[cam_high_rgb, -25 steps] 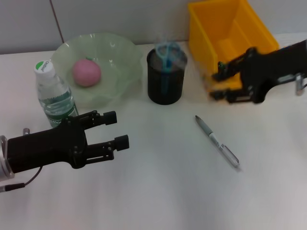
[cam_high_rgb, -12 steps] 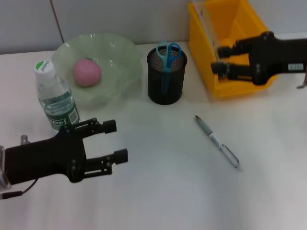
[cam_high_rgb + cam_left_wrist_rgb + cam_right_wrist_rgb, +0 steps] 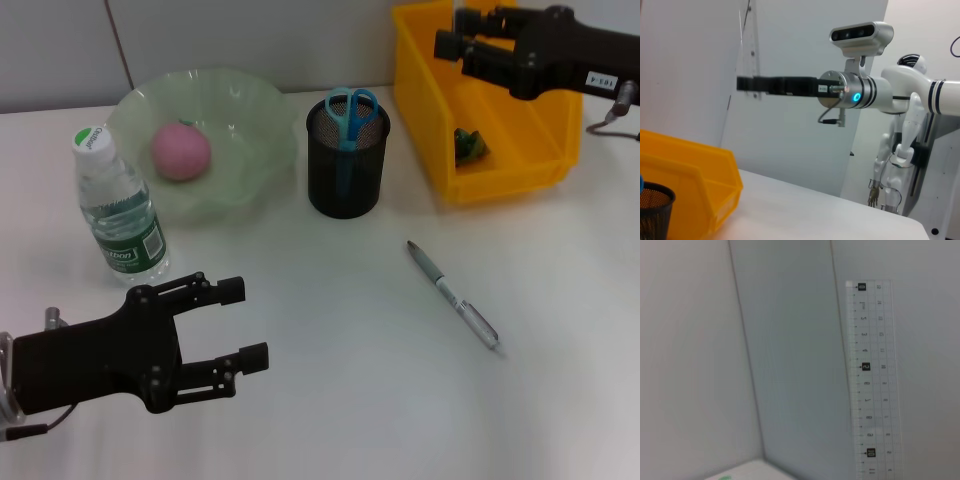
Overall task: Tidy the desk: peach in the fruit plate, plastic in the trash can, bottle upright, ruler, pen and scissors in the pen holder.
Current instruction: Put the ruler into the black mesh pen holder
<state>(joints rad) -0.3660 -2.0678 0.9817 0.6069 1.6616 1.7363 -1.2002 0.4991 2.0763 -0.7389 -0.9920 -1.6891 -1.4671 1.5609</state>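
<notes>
The pink peach lies in the green fruit plate. Beside the plate, the bottle stands upright. Blue scissors stick out of the black mesh pen holder. A green scrap of plastic lies in the yellow trash can. The pen lies on the table right of centre. High over the trash can's back, my right gripper is shut on the clear ruler, which rises upright from it. My left gripper is open and empty at the front left.
The white desk runs up to a pale wall behind the plate and the trash can. The trash can stands just right of the pen holder. Bare table lies between the left gripper and the pen.
My right gripper has risen and moved back from the trash can's front wall to above its rear, carrying the ruler. The left gripper has drifted slightly toward the table's front edge.
</notes>
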